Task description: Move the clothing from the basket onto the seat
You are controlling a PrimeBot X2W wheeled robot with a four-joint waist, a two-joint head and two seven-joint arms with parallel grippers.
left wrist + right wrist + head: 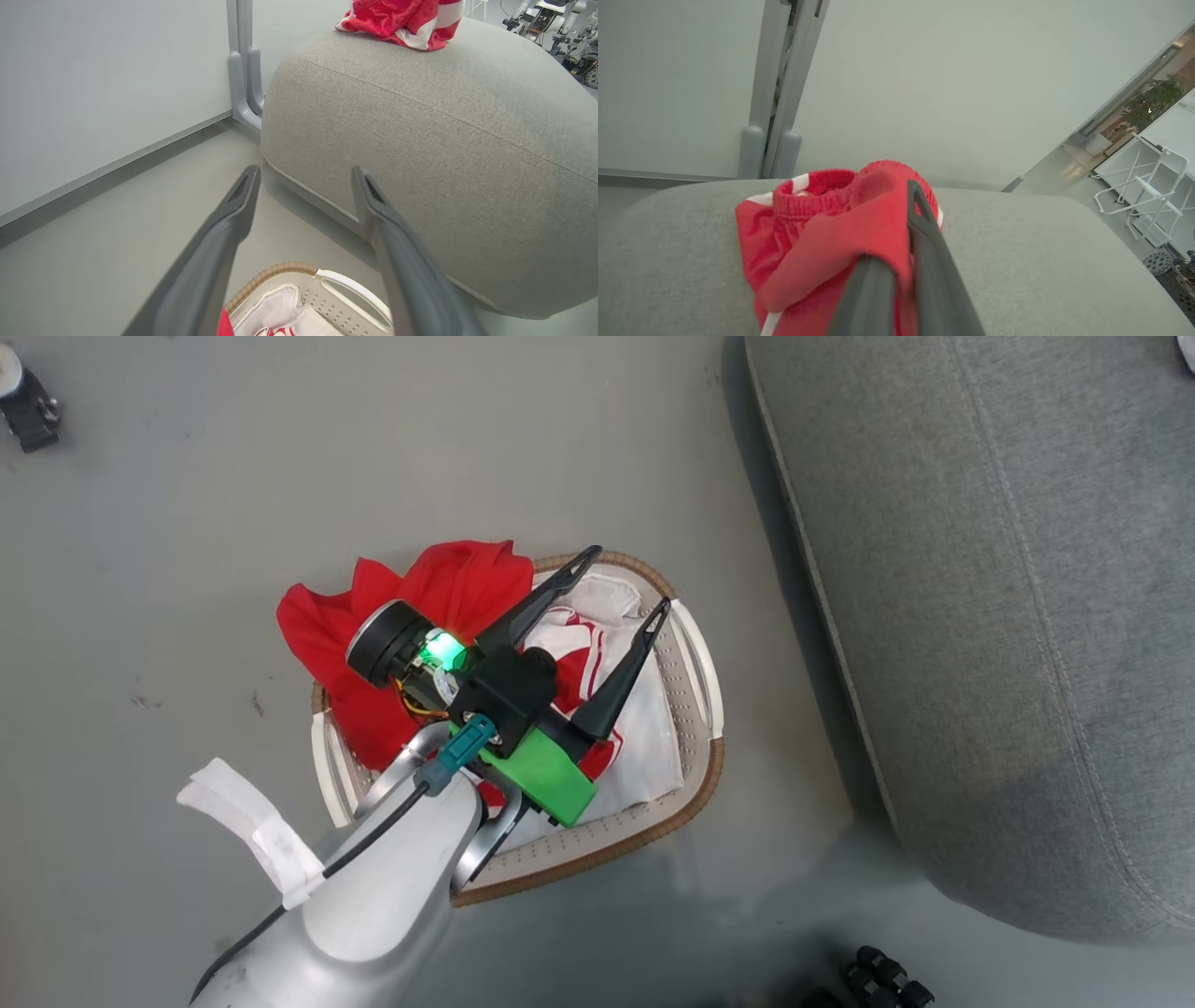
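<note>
- Hovering over the cream-white perforated plastic basket [693, 782], your left gripper [632, 576] has its fingers spread apart; red white-striped clothing [448, 588] lies inside.
- Your right gripper [903, 205] is clamped on another red garment [808, 228] on the large grey woven seat [1041, 261].

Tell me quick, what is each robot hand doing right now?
Left gripper: open, empty, over the oval cream-white plastic basket.
Right gripper: shut on a soft red white-striped fabric garment at the grey woven seat.
</note>
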